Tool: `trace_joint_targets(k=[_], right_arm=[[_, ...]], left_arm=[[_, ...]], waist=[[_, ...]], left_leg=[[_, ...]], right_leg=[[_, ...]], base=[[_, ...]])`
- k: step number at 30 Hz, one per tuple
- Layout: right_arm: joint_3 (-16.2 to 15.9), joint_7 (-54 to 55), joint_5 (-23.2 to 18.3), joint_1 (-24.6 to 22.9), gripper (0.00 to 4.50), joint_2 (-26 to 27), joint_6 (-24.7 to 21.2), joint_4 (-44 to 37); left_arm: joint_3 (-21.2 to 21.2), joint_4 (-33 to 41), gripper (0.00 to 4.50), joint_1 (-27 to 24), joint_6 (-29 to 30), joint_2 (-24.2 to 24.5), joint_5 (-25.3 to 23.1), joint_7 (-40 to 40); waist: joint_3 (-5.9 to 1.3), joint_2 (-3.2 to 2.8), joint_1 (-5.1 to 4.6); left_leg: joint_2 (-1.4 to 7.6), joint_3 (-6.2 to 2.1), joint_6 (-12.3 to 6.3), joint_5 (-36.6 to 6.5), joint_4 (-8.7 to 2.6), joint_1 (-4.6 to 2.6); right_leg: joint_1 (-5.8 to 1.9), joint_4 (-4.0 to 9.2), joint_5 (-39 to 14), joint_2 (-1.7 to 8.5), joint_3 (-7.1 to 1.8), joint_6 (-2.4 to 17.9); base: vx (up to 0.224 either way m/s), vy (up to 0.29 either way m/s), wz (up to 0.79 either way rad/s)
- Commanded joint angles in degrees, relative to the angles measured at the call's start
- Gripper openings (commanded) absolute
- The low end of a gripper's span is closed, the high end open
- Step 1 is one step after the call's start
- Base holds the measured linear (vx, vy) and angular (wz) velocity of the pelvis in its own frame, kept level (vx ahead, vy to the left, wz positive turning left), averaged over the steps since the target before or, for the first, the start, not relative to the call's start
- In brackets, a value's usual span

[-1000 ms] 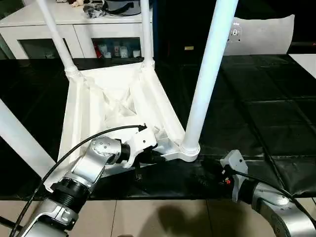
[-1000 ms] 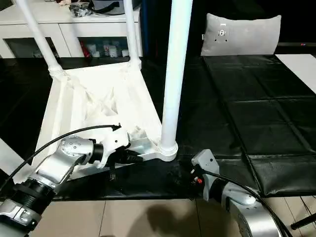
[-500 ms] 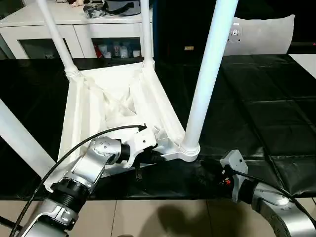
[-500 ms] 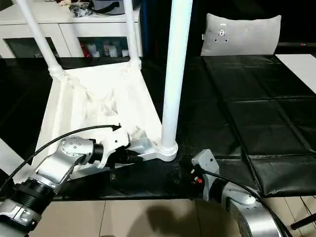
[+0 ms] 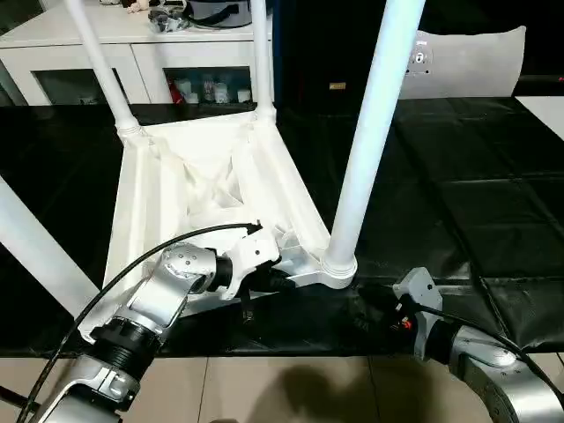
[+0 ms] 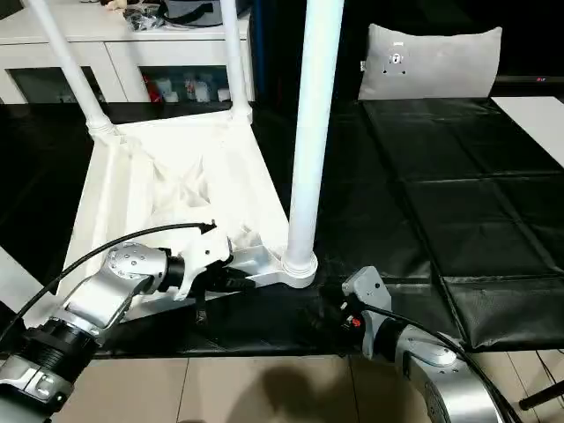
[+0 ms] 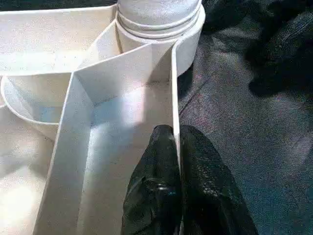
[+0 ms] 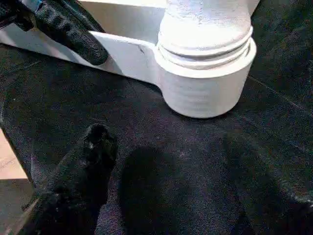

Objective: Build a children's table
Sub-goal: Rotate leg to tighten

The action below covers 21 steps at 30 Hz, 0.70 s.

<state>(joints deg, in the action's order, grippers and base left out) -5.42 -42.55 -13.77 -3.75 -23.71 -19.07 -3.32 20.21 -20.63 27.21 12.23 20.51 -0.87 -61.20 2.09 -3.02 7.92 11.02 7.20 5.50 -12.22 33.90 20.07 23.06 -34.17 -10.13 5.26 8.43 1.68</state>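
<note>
L gripper point(image 7: 177, 161) pinching table point(image 5: 167, 198) edge, R gripper point(image 8: 171, 166) agape beside corner

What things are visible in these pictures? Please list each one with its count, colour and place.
table top: one, white, upside down on the black mat, ribbed underside facing up.
legs: four, white, standing up from the corner sockets; the near-left one leans off the picture edge.
mat: one, black, covering the worktable under the table.
cabinet: one, white with glass doors, behind the table.
cushion: one, grey, far right on the mat.
left gripper: black fingers, shut on the table top's near rim.
right gripper: black fingers, open, on the mat beside the near-right socket.
</note>
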Motion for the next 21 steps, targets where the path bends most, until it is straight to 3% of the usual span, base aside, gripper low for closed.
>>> trace_joint_targets(k=[1, 21], right_arm=[[0.04, -0.28, 0.2, 0.36, 3.72, -0.27, 0.66, -0.31], [0.04, -0.28, 0.2, 0.36, 3.72, -0.27, 0.66, -0.31]], left_arm=[[0.54, -0.52, 0.0, 0.3, -0.54, 0.48, -0.12, -0.91], [0.54, -0.52, 0.0, 0.3, -0.54, 0.48, -0.12, -0.91]], waist=[[-3.49, 1.31, 0.21], [-3.55, 1.31, 0.2]], left_leg=[[1.49, 0.68, -5.37, -2.66, -3.34, 1.11], [1.51, 0.66, -5.48, -2.34, -3.29, 1.12]], right_leg=[[-4.2, 4.39, -14.27, 3.73, -3.59, 4.68], [-4.23, 4.29, -13.72, 3.7, -3.6, 4.86]], base=[[0.0, 0.0, 0.0], [0.0, 0.0, 0.0]])
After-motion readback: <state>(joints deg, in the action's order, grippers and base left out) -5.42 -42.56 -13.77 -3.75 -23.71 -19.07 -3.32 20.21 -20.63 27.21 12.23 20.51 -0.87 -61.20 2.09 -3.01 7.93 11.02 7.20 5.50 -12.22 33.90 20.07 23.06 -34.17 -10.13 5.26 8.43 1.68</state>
